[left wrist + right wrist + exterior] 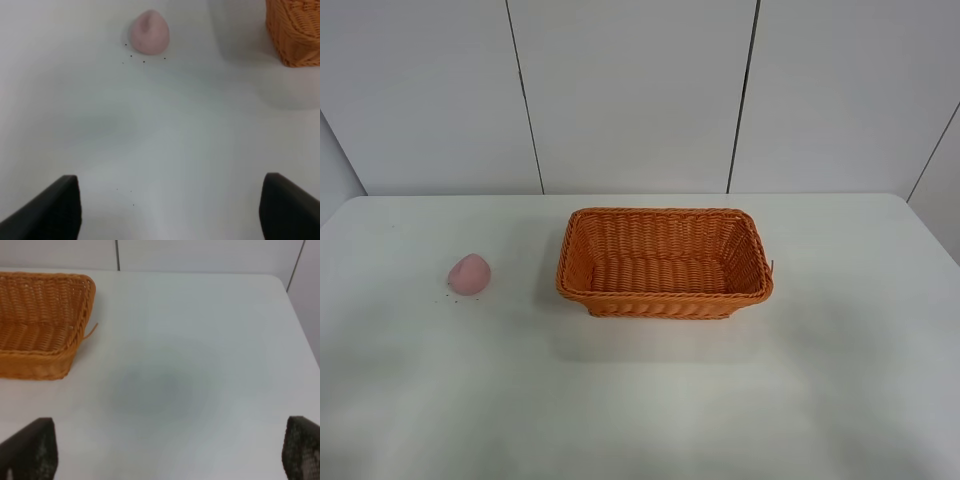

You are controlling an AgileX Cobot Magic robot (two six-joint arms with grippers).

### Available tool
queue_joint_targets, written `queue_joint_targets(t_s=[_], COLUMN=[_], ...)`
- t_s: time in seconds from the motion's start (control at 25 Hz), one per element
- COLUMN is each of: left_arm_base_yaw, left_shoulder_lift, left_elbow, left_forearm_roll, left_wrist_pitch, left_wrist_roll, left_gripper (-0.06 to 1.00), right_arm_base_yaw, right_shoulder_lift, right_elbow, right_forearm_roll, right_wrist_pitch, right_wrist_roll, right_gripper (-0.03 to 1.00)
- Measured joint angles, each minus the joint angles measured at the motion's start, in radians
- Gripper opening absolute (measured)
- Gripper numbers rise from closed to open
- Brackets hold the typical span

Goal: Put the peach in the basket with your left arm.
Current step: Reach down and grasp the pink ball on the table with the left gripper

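Now, white table [640, 400], orange basket [660, 300] sitting mid-table and empty, left gripper [170, 202] spread wide with nothing in it, and the peach [469, 274] lying well left of the basket. Looks light, smooth, maybe soft: pinch gently across its round belly, below the tip.

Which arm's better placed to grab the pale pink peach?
Left. The pale pink peach lies left of the orange wicker basket, straight ahead of the open left gripper; the right wrist view doesn't show it.
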Motion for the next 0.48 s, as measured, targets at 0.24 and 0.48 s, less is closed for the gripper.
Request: queue_joint_targets(t_s=[0.24, 0.48], left_arm_base_yaw=[0.0, 0.0], left_shoulder_lift=[0.0, 0.143], left_elbow=[0.0, -0.086], left_forearm_roll=[0.0, 0.0], left_wrist_pitch=[0.0, -0.033], left_wrist_roll=[0.0, 0.0], left_gripper=[0.76, 0.76], right_arm_base_yaw=[0.0, 0.0], right_shoulder_lift=[0.0, 0.0], right_elbow=[0.0, 0.0], right_forearm_roll=[0.0, 0.0], right_wrist_pitch=[0.0, 0.0], right_wrist_roll=[0.0, 0.0], right_gripper=[0.69, 0.69])
